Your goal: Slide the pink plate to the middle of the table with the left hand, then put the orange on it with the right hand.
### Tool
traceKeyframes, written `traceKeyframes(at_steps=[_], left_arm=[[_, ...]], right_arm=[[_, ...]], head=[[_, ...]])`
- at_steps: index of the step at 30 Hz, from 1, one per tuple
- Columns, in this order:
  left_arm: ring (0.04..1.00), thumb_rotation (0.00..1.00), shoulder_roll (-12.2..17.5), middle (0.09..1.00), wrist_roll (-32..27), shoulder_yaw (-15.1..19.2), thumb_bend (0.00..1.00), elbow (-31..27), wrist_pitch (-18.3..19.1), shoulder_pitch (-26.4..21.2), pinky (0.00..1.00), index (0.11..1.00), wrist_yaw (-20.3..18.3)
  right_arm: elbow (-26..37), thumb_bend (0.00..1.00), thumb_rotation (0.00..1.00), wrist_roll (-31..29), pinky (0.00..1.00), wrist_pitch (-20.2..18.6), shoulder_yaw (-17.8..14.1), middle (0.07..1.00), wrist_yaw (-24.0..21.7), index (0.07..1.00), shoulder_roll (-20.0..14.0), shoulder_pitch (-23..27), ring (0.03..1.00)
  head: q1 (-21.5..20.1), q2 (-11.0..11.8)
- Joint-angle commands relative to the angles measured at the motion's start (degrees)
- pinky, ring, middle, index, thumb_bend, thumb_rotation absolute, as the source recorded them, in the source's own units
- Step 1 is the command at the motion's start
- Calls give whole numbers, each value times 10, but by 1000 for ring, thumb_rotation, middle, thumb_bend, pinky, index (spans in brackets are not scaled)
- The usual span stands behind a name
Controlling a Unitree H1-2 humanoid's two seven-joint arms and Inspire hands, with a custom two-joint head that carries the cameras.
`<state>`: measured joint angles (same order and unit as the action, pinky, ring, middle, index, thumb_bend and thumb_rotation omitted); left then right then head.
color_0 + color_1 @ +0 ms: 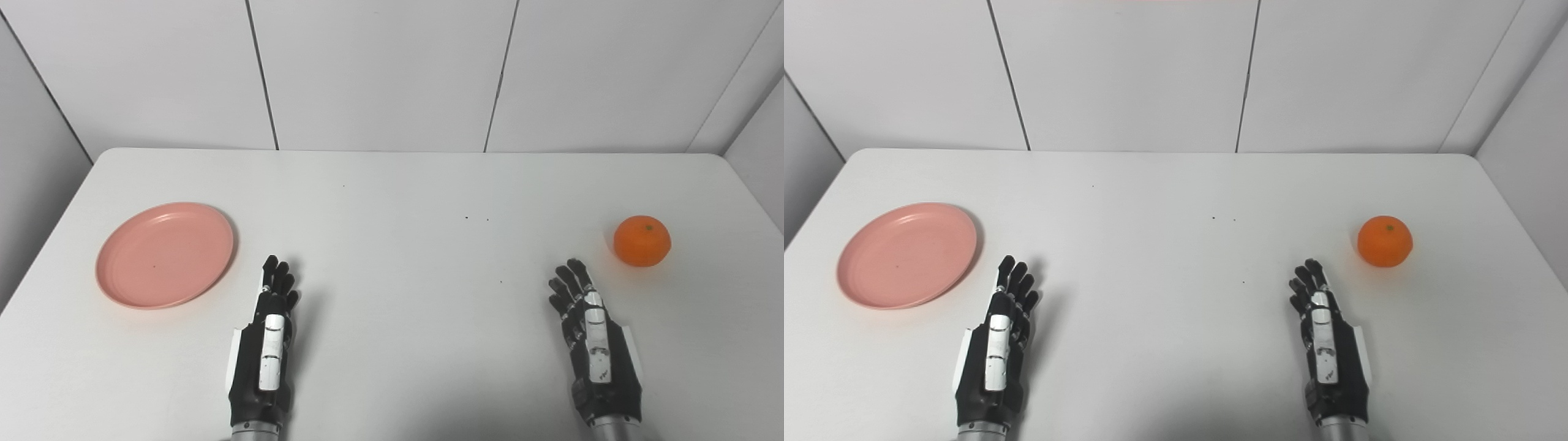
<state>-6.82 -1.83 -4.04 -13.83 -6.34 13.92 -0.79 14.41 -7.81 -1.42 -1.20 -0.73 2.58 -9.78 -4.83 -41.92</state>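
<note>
Both hands, left hand (264, 343) & right hand (593, 343), spread, empty. Pink plate (165, 254) w/ low rim: fingers may slip. Orange (642, 240) could roll.

I'm looking at a bare test booth, like a lab. Plain white wall panels (380, 73) enclose my white bench (398, 306).

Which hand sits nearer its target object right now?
The left hand: its fingertips lie just off the pink plate rim. The right hand has a wider gap of bare table to the orange.
</note>
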Motion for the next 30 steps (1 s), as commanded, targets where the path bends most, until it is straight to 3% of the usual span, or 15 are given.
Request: traceKeyframes(at_steps=[1,12,19,30], left_arm=[[1000,933,34,1000,9,7,707,-11,-16,82,1000,1000,-7],[1000,881,27,1000,1,12,751,7,-46,81,1000,1000,-7],[1000,941,27,1000,52,11,696,28,-101,75,1000,1000,6],[1000,989,25,1000,87,16,676,25,-82,76,1000,1000,20]], right_arm=[[13,810,915,-1,941,-2,7,919,-3,924,5,-33,914],[12,808,908,-1,937,-4,7,910,-2,917,4,-32,902],[7,793,910,-5,943,-1,7,913,-4,919,1,-29,907],[7,802,902,-6,935,-4,8,907,-4,915,1,-30,903]], head=[[1,0],[2,0],[7,2],[6,1]])
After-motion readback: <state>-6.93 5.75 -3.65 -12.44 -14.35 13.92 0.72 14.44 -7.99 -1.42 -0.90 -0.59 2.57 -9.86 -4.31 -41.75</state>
